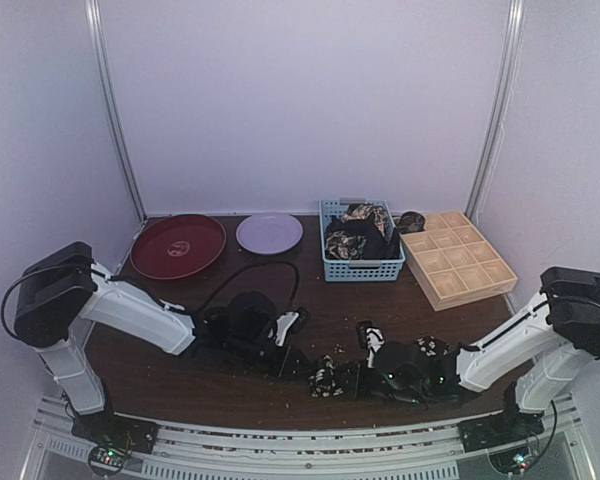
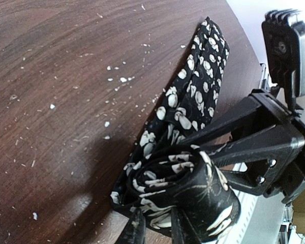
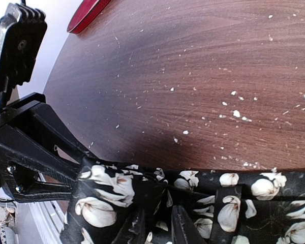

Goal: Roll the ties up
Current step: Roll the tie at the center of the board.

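Pinches the tie (image 2: 193,101) from both sides: left gripper (image 2: 157,226) closed down on the rolled end, right gripper (image 3: 155,226) likewise squeezed onto the fabric, jaws close together. Has the tie at the near middle of the worktop (image 1: 180,385), partly rolled, the rest lying flat. Shows more ties (image 1: 355,238) heaped in the basket (image 1: 360,270) at the back.

The overhead view is dim and hazy, with a lilac cast and low contrast. Dark shapes at the front of the desk (image 1: 180,390) melt into the dark wood. Both wrist views are brighter and crisp on the desk's grain and crumbs. A soft shadow lies on the desk beside the tie (image 2: 193,96). Beyond the desk's edge the background burns out white. Fabric nearest the lens is slightly soft.
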Available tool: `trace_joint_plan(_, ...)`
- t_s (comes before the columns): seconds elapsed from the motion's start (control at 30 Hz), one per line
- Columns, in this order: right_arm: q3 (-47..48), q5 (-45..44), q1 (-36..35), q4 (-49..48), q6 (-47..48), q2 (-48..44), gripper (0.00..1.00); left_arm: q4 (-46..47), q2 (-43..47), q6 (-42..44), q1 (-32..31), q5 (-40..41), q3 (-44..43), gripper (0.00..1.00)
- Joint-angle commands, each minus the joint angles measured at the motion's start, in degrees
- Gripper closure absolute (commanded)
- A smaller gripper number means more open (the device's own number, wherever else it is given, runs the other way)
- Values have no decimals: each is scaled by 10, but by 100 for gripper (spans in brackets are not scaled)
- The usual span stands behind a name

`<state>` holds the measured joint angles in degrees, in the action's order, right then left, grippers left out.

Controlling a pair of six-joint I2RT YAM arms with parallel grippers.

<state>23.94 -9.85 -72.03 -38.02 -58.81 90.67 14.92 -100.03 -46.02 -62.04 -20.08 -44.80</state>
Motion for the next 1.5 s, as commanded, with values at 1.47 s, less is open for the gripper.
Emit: trace_joint_plan(1.47,-1,-21,-2,69,-17,-86,55,-54,-23,47,-40,80,-82,65)
